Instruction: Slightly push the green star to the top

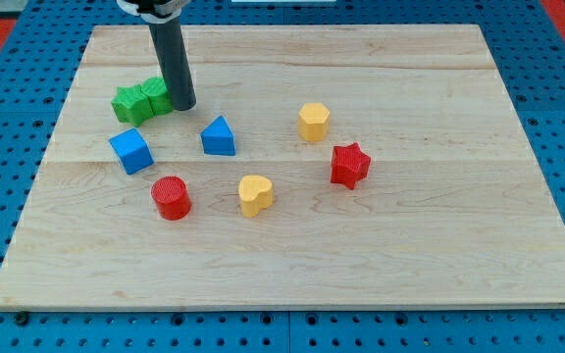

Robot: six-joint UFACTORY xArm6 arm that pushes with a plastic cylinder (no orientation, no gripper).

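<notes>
Board (292,245): pale wood, visible grain, smooth matt finish. Surrounding base (8,78): blue pegboard sheet, perforated, slight sheen. Rod (173,59): dark, matt, smooth. Blocks, e.g. red cylinder (172,197), yellow heart (255,194), green star (128,103): plastic-looking, finely ribbed surfaces, low gloss.

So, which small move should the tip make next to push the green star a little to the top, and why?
Probably a short slide around to the view's bottom side of the green blocks. My tip now sits at the right edge of two touching green blocks; the left one is the star. From here a push would send them to the view's left, not to the top.
</notes>
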